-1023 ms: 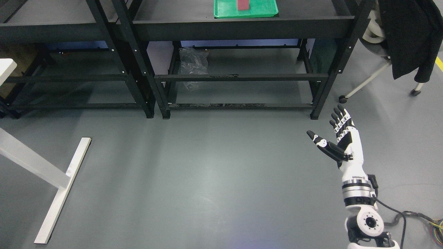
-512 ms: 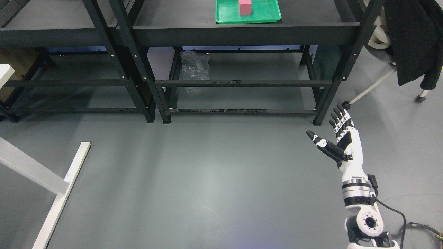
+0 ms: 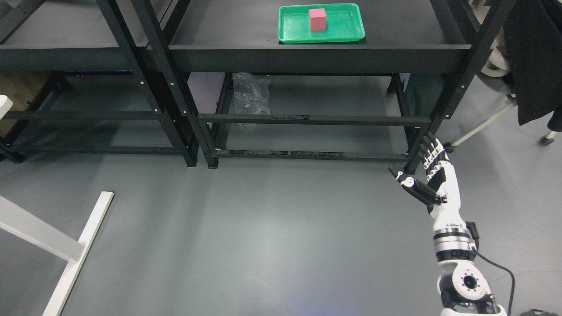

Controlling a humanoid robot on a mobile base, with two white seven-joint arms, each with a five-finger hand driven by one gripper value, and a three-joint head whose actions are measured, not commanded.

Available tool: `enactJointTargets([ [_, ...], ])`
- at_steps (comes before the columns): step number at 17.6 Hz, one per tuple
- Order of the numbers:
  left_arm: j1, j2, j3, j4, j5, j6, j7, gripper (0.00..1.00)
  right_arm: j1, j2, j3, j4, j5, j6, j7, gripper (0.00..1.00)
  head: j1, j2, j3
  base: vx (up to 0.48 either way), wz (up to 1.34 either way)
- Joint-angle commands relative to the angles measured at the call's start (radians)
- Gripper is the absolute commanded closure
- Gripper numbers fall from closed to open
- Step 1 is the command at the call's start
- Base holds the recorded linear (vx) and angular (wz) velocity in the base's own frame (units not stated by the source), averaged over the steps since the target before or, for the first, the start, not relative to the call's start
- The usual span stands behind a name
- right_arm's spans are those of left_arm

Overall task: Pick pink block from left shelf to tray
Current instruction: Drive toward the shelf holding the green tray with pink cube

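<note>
1. Green plastic tray (image 3: 290, 30) sits on the far right shelf's (image 3: 395, 48) dark top, near its front edge.
2. Inside it, a pink block (image 3: 317, 19) stands just beyond the tray's middle, clear of the rim.
3. Right hand (image 3: 428, 175) hangs near the shelf's right front leg, fingers extended, thumb out, holding nothing.
4. Clear plastic bag (image 3: 250, 96) lies below the shelf, to the tray's left.

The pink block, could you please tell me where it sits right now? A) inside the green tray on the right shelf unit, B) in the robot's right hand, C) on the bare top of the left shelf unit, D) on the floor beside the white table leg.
A: the pink block sits inside the green tray, while the right hand is open and empty, low at the right.
</note>
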Motion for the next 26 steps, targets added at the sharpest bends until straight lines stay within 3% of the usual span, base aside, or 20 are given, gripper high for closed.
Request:
enactJointTargets([
  [1,0.020,0.017,0.000,-0.017,0.000,0.000,0.000,0.00,0.000,-0.017,-0.033,-0.002,0.000,-0.010,0.000,0.00,0.0000,0.000,0.000,0.181,0.01],
  [4,0.020,0.017,0.000,-0.017,0.000,0.000,0.000,0.00,0.000,-0.017,-0.032,-0.002,0.011,-0.026,0.000,0.00,0.0000,0.000,0.000,0.162,0.00],
  [6,0.020,0.017,0.000,-0.017,0.000,0.000,0.000,0.00,-0.003,-0.017,-0.032,-0.001,0.110,-0.032,-0.009,0.00,0.0000,0.000,0.000,0.158,0.00],
  [14,0.020,0.017,0.000,-0.017,0.000,0.000,0.000,0.00,-0.056,-0.017,-0.009,-0.002,0.903,-0.037,-0.070,0.01,0.0000,0.000,0.000,0.164,0.00],
  [17,0.020,0.017,0.000,-0.017,0.000,0.000,0.000,0.00,-0.087,-0.017,0.017,-0.002,1.115,-0.035,-0.075,0.01,0.0000,0.000,0.000,0.192,0.00],
  [22,0.020,0.017,0.000,-0.017,0.000,0.000,0.000,0.00,-0.087,-0.017,0.052,-0.002,1.162,-0.052,-0.090,0.01,0.0000,0.000,0.000,0.197,0.03],
  [24,0.020,0.017,0.000,-0.017,0.000,0.000,0.000,0.00,-0.085,-0.017,0.052,-0.004,1.113,-0.146,-0.121,0.01,0.0000,0.000,0.000,0.219,0.03],
  [26,0.020,0.017,0.000,-0.017,0.000,0.000,0.000,0.00,-0.076,-0.017,0.054,-0.004,1.129,-0.176,-0.174,0.01,0.0000,0.000,0.000,0.213,0.02],
])
